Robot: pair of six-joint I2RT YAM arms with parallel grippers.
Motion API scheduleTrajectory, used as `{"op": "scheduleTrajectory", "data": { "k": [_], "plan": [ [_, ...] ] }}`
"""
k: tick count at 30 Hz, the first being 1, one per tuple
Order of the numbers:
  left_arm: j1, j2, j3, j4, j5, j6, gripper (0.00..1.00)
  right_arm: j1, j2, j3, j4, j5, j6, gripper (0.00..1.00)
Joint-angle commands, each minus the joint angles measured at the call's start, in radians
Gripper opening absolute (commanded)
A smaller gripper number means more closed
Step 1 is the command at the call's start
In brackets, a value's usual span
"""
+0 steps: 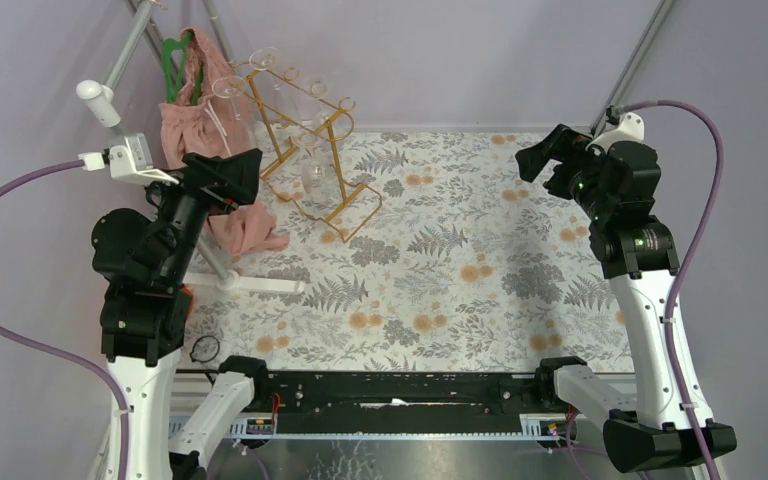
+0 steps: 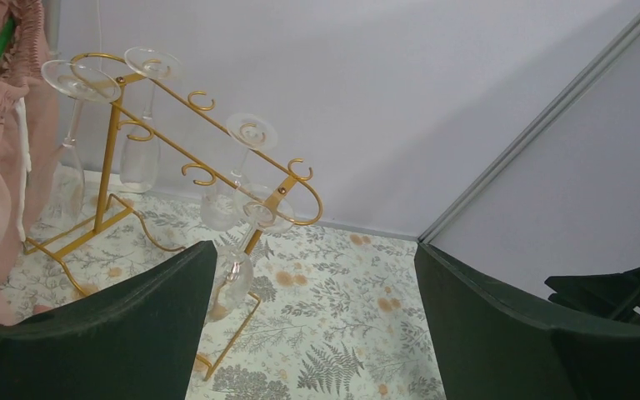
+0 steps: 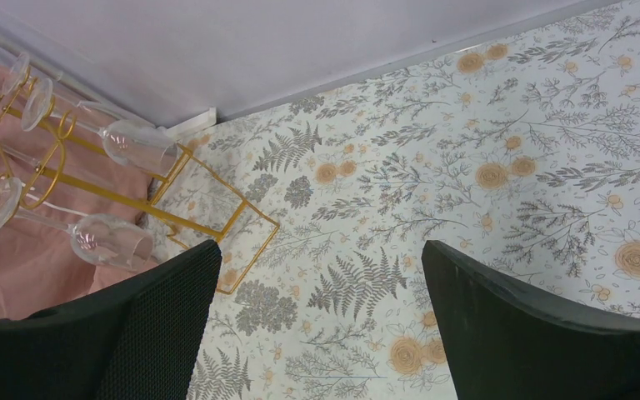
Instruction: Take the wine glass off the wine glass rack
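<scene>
The gold wire wine glass rack stands at the far left of the table. Several clear wine glasses hang upside down from its curled loops. The nearest wine glass hangs at the rack's front end. In the left wrist view the rack is ahead and to the left, and the nearest glass is just beyond my left finger. My left gripper is open and empty, a short way from the rack. My right gripper is open and empty over the table's right side. The right wrist view shows the rack far off.
A pink-draped clothes stand with a green hanger stands just left of the rack, its white foot on the floral tablecloth. Grey walls close in behind and at both sides.
</scene>
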Motion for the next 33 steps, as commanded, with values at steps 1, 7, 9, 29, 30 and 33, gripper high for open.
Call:
{"op": "scheduleTrajectory", "data": {
  "k": [1,7,9,29,30,33],
  "plan": [
    [0.001,0.002,-0.015,0.004,-0.028,0.018,0.97,0.006,-0.021,-0.018,0.040,0.008,-0.019,1.00],
    [0.001,0.014,-0.022,0.011,-0.023,0.002,0.97,0.007,-0.055,-0.104,0.137,-0.046,0.036,1.00],
    [0.001,0.014,-0.028,0.011,-0.028,-0.001,0.97,0.007,-0.044,-0.122,0.167,-0.083,0.069,1.00],
    [0.001,0.054,-0.053,0.028,-0.073,-0.005,0.99,0.249,0.427,0.164,0.258,-0.355,0.123,0.83],
    [0.001,0.053,-0.052,0.028,-0.076,-0.002,0.99,0.255,0.446,0.178,0.273,-0.368,0.135,0.83],
    [0.001,0.054,-0.051,0.027,-0.088,0.006,0.99,0.274,0.502,0.216,0.318,-0.404,0.170,0.81]
  ]
}}
